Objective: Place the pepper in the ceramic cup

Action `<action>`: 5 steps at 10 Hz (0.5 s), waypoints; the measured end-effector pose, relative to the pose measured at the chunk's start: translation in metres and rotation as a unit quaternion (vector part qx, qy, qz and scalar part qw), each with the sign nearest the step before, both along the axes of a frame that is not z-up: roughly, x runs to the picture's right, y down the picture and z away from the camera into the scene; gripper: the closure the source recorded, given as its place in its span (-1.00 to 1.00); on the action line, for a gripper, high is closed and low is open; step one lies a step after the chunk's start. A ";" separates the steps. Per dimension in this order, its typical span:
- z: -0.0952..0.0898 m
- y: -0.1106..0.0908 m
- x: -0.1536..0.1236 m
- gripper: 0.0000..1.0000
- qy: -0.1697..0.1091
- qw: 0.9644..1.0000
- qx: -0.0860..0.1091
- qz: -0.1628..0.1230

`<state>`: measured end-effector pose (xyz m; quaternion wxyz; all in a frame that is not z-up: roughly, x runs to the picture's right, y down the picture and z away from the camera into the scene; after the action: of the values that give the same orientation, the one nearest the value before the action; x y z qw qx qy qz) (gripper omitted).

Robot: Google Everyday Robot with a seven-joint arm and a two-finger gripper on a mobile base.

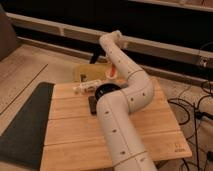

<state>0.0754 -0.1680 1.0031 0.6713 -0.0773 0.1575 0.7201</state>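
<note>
The claw [95,55] hangs mostly hidden behind the arm, under the arm's last joint; how wide it stands, or whether it grips anything, cannot be told. Just below it in the picture lies the pepper [112,74], a slim orange-red sliver. Its long axis slants from lower left to upper right, and which end is the tip is unclear. It rests against a pale rounded form, possibly the cup, mostly hidden by the arm. The arm [122,107], smooth white tubes, rises from the near edge, elbows right, then arches back left over the claw. Nearer lie a whitish bottle [85,88], dark bowl [103,90] and black bar [93,105] on the slatted wooden table [70,135].
</note>
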 end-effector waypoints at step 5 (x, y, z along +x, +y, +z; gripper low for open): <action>0.002 0.005 -0.004 -0.55 -0.008 1.000 -0.007 -0.003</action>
<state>0.0714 -0.1630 1.0049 0.6743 -0.0874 0.1572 0.7162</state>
